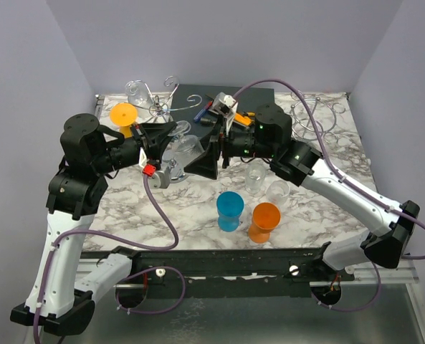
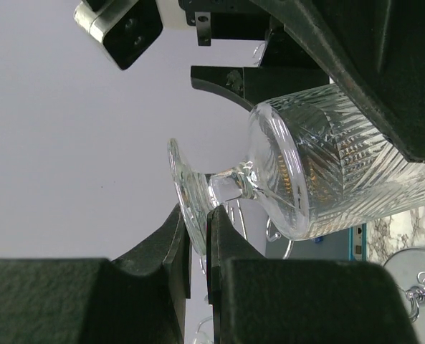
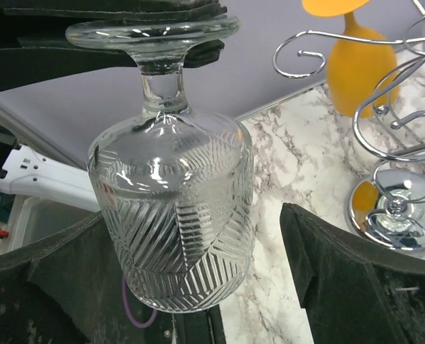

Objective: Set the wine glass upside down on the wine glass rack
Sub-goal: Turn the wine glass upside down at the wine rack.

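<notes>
A clear cut-glass wine glass (image 1: 184,147) is held above the table between both arms. My left gripper (image 1: 171,138) is shut on the edge of its foot (image 2: 185,192), with the bowl (image 2: 327,165) sticking out sideways. In the right wrist view the glass (image 3: 175,215) stands between the fingers of my right gripper (image 3: 198,287), which is open around the bowl; its right finger (image 3: 341,272) is clear of the glass. The chrome wine glass rack (image 1: 159,107) stands at the back left and also shows in the right wrist view (image 3: 397,172).
An orange glass (image 1: 124,115) hangs upside down at the rack. A second chrome rack (image 1: 317,118) stands back right. A blue cup (image 1: 230,210), an orange cup (image 1: 264,221) and two clear glasses (image 1: 255,179) stand in the middle. A dark mat (image 1: 198,97) lies behind.
</notes>
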Available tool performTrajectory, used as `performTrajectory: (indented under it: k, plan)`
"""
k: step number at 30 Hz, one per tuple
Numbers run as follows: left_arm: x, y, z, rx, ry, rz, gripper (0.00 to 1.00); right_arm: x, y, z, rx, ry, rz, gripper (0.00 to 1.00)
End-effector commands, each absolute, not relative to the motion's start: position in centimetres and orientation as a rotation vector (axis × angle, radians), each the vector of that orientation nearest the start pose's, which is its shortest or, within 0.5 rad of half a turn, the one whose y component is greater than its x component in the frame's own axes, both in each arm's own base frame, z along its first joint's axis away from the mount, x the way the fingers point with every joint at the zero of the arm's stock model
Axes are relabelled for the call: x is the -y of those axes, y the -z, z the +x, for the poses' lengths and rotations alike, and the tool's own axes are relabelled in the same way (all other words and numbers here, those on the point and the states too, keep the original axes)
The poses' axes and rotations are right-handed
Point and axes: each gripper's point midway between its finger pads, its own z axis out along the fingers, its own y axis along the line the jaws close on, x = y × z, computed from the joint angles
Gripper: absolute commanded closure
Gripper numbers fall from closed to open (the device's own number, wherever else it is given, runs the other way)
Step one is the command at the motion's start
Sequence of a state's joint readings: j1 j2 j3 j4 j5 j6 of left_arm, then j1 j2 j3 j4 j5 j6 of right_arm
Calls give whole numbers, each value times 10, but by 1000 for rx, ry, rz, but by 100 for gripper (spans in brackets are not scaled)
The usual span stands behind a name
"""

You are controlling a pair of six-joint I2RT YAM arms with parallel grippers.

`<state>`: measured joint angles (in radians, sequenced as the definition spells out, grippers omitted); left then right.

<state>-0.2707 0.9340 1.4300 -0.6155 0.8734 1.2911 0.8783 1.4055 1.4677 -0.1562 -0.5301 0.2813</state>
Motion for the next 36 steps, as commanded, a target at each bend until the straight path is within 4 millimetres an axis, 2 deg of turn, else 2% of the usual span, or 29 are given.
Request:
performTrajectory:
  k: [1, 9, 12, 15, 17, 19, 20, 21, 22, 24, 36]
  plan:
    - [181, -470, 206, -479, -72, 1538, 100, -409, -391, 196, -1503, -1344, -963, 7]
    - [180, -467, 201, -471, -76, 1552, 100, -411, -398, 196, -1408, -1384, -907, 35]
    - [178, -469, 202, -501, -74, 1538, 100, -409, -392, 198, -1387, -1379, -879, 46]
    - [173, -470, 206, -545, -90, 1521, 96, -409, -383, 204, -1406, -1361, -847, 49]
    - [170, -468, 206, -570, -97, 1511, 84, -412, -378, 209, -1418, -1350, -830, 52]
    - [167, -465, 203, -601, -91, 1498, 53, -414, -375, 212, -1425, -1348, -813, 55]
    - [166, -463, 203, -614, -96, 1493, 25, -415, -374, 214, -1427, -1346, -805, 56]
    - [164, -460, 202, -629, -96, 1487, 13, -416, -372, 216, -1432, -1345, -792, 57]
    - [162, -459, 201, -646, -96, 1478, 7, -417, -369, 218, -1436, -1345, -785, 58]
    - [158, -457, 201, -694, -86, 1452, 1, -421, -365, 220, -1440, -1346, -766, 59]
    - [131, -460, 195, -991, -27, 1253, 1, -449, -343, 232, -1435, -1282, -689, 66]
